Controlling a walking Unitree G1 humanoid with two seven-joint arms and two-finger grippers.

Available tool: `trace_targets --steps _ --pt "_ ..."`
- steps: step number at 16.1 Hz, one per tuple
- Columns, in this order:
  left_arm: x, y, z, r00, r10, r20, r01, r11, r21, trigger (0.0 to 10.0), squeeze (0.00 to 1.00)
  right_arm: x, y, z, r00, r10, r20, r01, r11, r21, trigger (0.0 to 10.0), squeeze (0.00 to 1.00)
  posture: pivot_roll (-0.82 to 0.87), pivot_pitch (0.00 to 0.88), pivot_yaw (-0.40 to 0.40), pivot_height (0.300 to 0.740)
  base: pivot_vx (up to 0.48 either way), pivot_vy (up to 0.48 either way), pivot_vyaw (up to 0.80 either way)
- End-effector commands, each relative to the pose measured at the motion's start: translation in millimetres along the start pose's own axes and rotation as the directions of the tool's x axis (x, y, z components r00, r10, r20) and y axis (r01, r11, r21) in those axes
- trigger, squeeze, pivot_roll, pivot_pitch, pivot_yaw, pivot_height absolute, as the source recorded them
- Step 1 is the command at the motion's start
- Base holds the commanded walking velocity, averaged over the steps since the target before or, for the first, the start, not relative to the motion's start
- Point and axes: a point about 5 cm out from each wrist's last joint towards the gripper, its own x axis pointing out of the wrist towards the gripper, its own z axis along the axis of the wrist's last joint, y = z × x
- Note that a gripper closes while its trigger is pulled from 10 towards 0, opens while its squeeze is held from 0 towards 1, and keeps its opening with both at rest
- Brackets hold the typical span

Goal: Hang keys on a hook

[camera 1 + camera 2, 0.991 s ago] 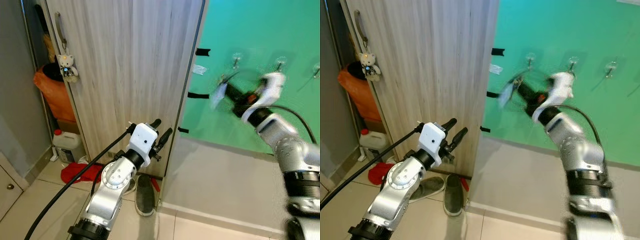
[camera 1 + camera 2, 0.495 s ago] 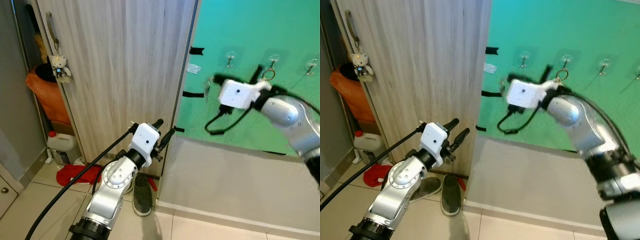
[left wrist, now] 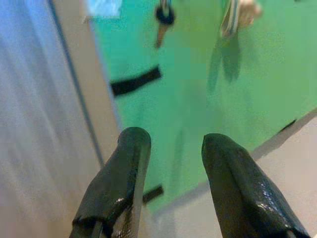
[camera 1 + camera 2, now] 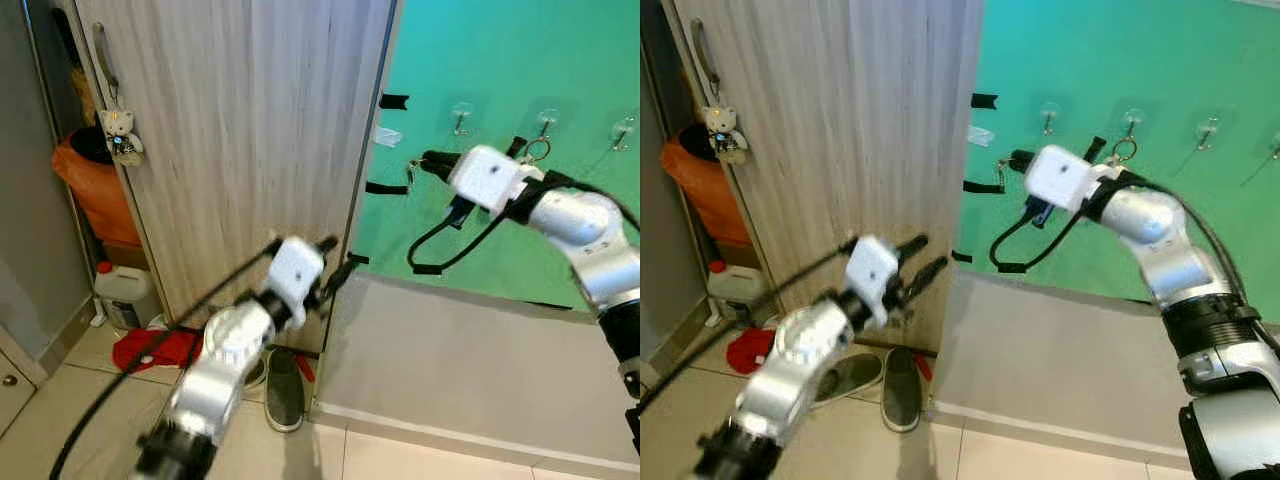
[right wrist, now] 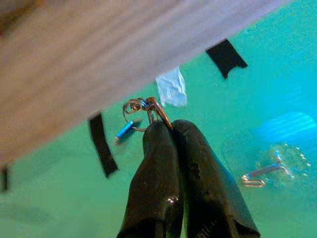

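the right tool (image 5: 166, 130) is pinched shut on the keys (image 5: 141, 111); their ring pokes out just past the tips of the two black fingers (image 5: 158, 168), and a small blue key hangs beside it; the tool is up by the green wall (image 4: 500, 90), just beside the leftmost clear hook (image 4: 460, 117) and a bit below it; another hook (image 4: 545, 122) next to it seems to have a ring on it already, but it is too small to be sure.

what could go wrong: the ring is tiny and sticks out only a little, so it could miss the hook and bump the wall; if the tool lets go too soon, the keys would fall to the floor; pushing hard could pull the stuck-on hook off the wall.

the left tool (image 3: 171, 148) is open with nothing in it, low down by the wooden door (image 4: 250, 130); its arm looks blurry.
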Motion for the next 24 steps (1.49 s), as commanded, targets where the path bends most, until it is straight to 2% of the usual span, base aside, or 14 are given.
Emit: trace_targets --steps 1,3,5,10,16,17,18,23,24 --pt "2.8 2.9 8 1.000 -0.013 0.024 0.014 1.000 -0.004 10.0 0.00 -3.7 -10.3 6 1.000 0.019 0.024 -0.019 1.000 0.014 0.0 0.00 -0.05 0.000 -0.073 0.740 0.000 0.000 0.00" --pt "7.0 5.9 15 0.998 -0.040 0.038 0.039 0.999 0.036 10.0 0.00 -7.3 -9.4 16 0.988 0.130 0.088 -0.132 0.991 0.012 0.0 0.00 -0.05 0.000 -0.072 0.740 0.000 0.000 0.00" --pt "9.2 7.9 21 0.997 -0.058 0.055 0.055 0.997 0.044 10.0 0.00 -9.7 -11.6 28 0.971 0.194 0.143 -0.200 0.979 0.027 0.0 0.00 -0.05 0.000 -0.061 0.740 0.000 0.000 0.00" --pt "10.1 11.1 33 0.987 -0.139 0.076 0.134 0.989 0.068 10.0 0.00 -20.2 -24.2 52 0.937 0.255 0.238 -0.272 0.961 0.042 0.0 0.00 -0.07 0.000 -0.048 0.740 0.000 0.000 0.00" --pt "12.5 16.5 41 0.984 -0.158 0.080 0.153 0.986 0.064 10.0 0.00 -23.4 -16.4 44 0.942 0.286 0.176 -0.299 0.953 0.047 0.0 0.00 -0.08 0.000 -0.046 0.740 0.000 0.000 0.00" --pt "11.7 24.7 47 0.986 -0.146 0.083 0.142 0.988 0.057 10.0 0.00 -23.5 -14.4 41 0.942 0.294 0.163 -0.307 0.950 0.058 0.0 0.00 -0.07 0.000 -0.048 0.740 0.000 0.000 0.00" --pt "11.4 26.1 48 0.986 -0.143 0.083 0.139 0.989 0.060 10.0 0.00 -23.4 -14.1 41 0.942 0.294 0.162 -0.307 0.950 0.061 0.0 0.00 -0.07 0.000 -0.049 0.740 0.000 0.000 0.00" --pt "9.2 23.9 46 0.986 -0.152 0.068 0.148 0.987 0.064 10.0 0.00 -20.1 -13.2 39 0.946 0.287 0.150 -0.301 0.950 0.080 0.0 0.00 -0.07 0.000 -0.051 0.740 0.000 0.000 0.00" --pt "8.9 22.2 45 0.985 -0.160 0.059 0.157 0.985 0.067 10.0 0.00 -18.6 -17.4 37 0.957 0.257 0.135 -0.269 0.960 0.075 0.0 0.00 -0.07 0.000 -0.053 0.740 0.000 0.000 0.00"
